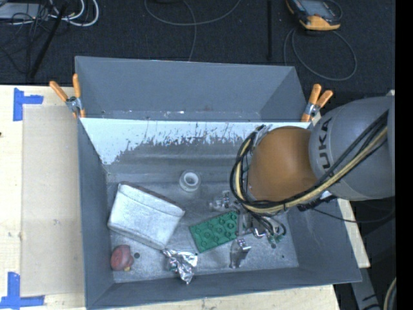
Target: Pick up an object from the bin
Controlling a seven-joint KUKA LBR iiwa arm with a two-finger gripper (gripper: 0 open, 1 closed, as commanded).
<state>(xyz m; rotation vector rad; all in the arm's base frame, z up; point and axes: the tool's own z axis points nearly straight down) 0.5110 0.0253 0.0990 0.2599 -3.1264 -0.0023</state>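
Green studded plate (215,232) (right edge) seemingly touches claw (245,243).

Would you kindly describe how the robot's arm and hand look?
The arm is a rounded grey shell with black KUKA lettering. An orange-brown dome cover sits at its wrist, looped by black and yellow cables. The hand is small, bare metal.

The gripper (240,249) hangs low over the front right of the grey bin (193,89), just beside a green studded plate (216,231), with crumpled foil (181,263), a pale box (143,215), a reddish ball (121,258) and a small clear ring (189,181) lying to its left.
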